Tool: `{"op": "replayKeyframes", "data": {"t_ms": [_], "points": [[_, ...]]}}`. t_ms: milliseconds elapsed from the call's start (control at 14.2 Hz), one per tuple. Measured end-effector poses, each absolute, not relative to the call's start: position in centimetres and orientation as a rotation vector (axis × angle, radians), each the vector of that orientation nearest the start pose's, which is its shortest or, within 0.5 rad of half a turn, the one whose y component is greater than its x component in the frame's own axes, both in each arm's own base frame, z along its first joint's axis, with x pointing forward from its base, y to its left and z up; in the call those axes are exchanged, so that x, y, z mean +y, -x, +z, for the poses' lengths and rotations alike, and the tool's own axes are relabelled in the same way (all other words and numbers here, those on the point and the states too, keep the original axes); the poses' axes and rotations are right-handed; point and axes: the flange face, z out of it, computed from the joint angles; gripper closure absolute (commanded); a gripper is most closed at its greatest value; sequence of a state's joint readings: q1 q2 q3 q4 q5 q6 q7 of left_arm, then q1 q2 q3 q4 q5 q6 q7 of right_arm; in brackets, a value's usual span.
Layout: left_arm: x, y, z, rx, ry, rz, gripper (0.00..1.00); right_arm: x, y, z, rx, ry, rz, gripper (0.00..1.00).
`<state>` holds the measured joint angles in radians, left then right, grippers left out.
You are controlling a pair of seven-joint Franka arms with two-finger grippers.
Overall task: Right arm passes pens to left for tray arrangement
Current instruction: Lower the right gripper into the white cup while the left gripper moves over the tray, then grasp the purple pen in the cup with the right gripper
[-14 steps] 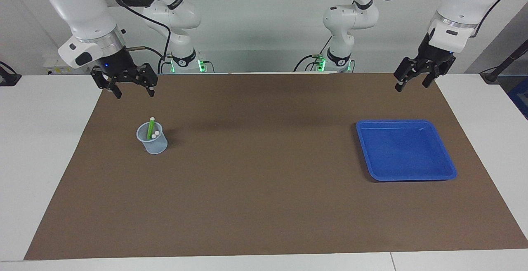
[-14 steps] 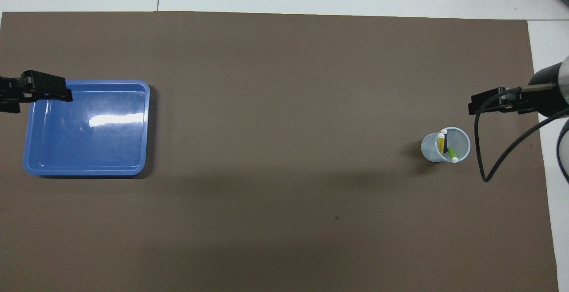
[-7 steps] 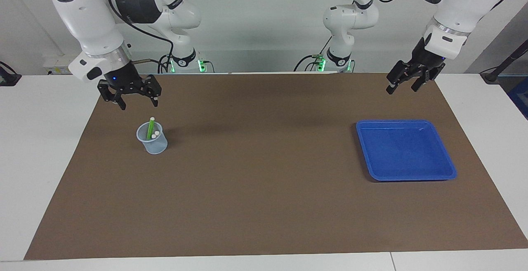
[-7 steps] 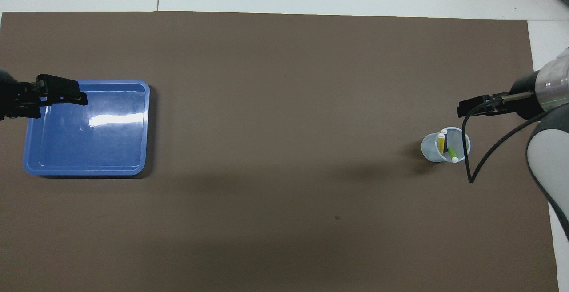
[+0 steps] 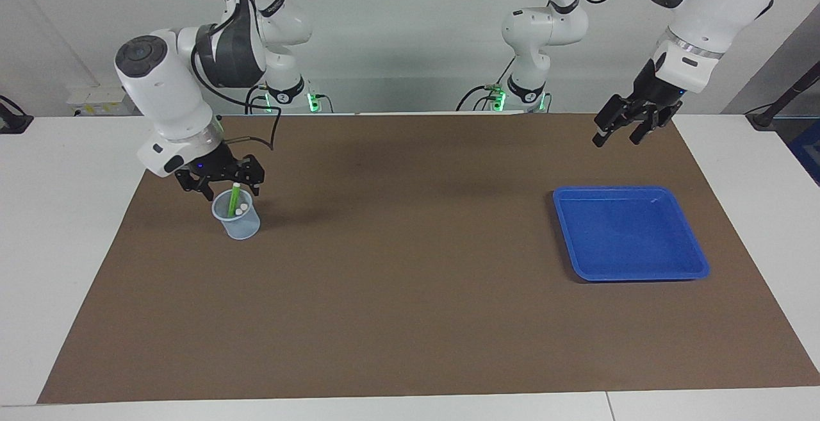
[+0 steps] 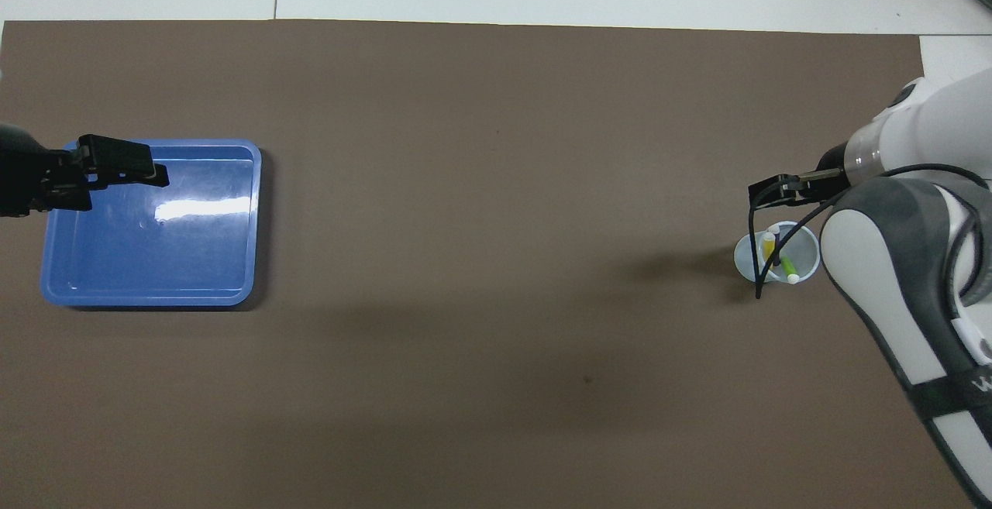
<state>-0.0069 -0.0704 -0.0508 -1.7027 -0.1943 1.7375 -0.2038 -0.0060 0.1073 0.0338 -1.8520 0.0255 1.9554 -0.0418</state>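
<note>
Facing view: right gripper (image 5: 225, 189), mid-left of frame, hangs jaws apart just over the cup (image 5: 237, 216) holding the pens (image 5: 234, 200). Left gripper (image 5: 620, 131), upper right, jaws apart, hovers above the brown mat; the blue tray (image 5: 631, 273) lies lower right.

Glossy plastic tray (image 6: 232, 292), translucent cup (image 5: 243, 225), matt brown mat (image 5: 410, 318).

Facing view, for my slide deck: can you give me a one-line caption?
Right gripper, open, over the cup of pens; left gripper waits near the empty tray.
</note>
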Motion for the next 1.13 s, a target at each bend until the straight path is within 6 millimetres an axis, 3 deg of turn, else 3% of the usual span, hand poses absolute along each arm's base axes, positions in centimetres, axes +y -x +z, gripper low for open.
{"op": "replayKeyframes", "data": {"t_ms": [141,282,422,774,985,1126], "points": [[-5.3,-54.4,61.3,-0.278,3.336,-0.116,0.00,1.8,-59.0,43.6,-0.080,3.113,0.020,0.05],[-5.7,-54.1,60.7,-0.300,3.385,-0.089,0.00,1.8,-58.6,42.4,-0.078,3.113,0.051,0.12],[-6.0,-53.9,60.0,-0.318,3.418,-0.063,0.00,1.8,-58.4,42.0,-0.074,3.113,0.064,0.17],[-6.8,-53.5,58.2,-0.356,3.477,-0.022,0.00,1.5,-57.4,40.2,-0.060,3.112,0.127,0.20],[-8.2,-53.3,57.8,-0.331,3.498,-0.016,0.00,1.3,-57.0,39.6,-0.045,3.111,0.150,0.24],[-9.4,-53.2,57.0,-0.338,3.509,-0.020,0.00,1.2,-56.8,39.3,-0.025,3.112,0.161,0.35]]}}
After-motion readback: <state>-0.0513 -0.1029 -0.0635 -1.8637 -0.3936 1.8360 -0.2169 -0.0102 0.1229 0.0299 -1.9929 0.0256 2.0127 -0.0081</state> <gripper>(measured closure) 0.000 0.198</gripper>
